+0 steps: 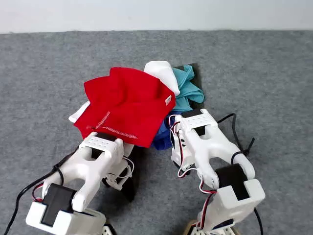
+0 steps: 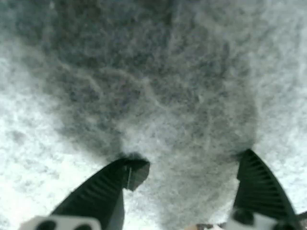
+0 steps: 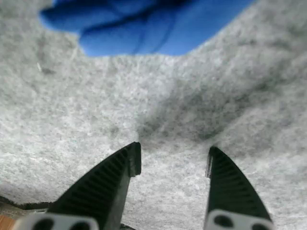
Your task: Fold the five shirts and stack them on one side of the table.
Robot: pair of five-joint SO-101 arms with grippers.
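Pile [image 1: 146, 103] lies unfolded on the table [image 1: 264, 98], red shirt [image 1: 122, 107] on top and blue shirt [image 3: 144, 24] beneath. Your open left gripper [image 2: 192, 165] and part open right gripper [image 3: 172, 158] rest empty at its near edge, likely poised for a hem.

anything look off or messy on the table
Nothing damaged, but the shirts lie in one crumpled heap: a red fabric shirt draped over a white shirt, a teal shirt and a blue shirt, none folded.

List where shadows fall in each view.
High view: dark shadow on the mat under the left arm. Left wrist view: broad shadow ahead of the open left gripper. Right wrist view: shadow patch between the right gripper and the blue shirt.
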